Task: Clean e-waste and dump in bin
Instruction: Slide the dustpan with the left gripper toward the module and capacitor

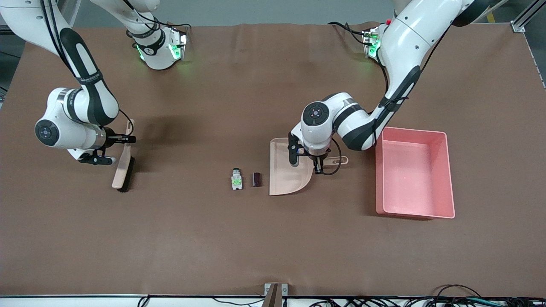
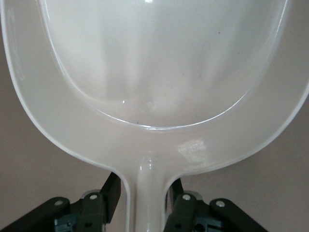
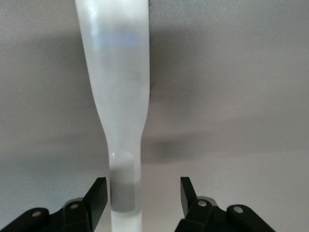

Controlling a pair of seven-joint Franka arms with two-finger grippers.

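Clearly set for the sweep: dustpan [image 1: 288,172] lying flat on the counter [image 1: 273,238], its straight open edge turned toward the right arm's end, its handle [image 1: 337,160] pointing toward the bin [image 1: 413,175]. Left pincer [image 1: 318,164] down at that handle, fingers [image 2: 112,191] just on either side of the narrow neck in the left wrist view, seemingly closing on it; full clamp not possible to confirm. Just beside the open edge, the e-waste: dark maroon cylinder [image 1: 256,179] closest to the pan, white-grey piece with green label [image 1: 236,179] next to it, both in one line along the counter's length. Right pincer [image 1: 121,140] well apart from them at the right arm's end, at the handle of the beige brush [image 1: 123,164], fingers [image 3: 96,195] standing open, one near the handle, the other clearly apart from it. Brush long axis running toward the front camera, bristles at the near end. Probably the deciding relation: parts between brush and pan, so a push from the right arm's end toward the pan needed. Left arm much nearer to the parts. Green label too small to read; no other writing legible on the task's things.
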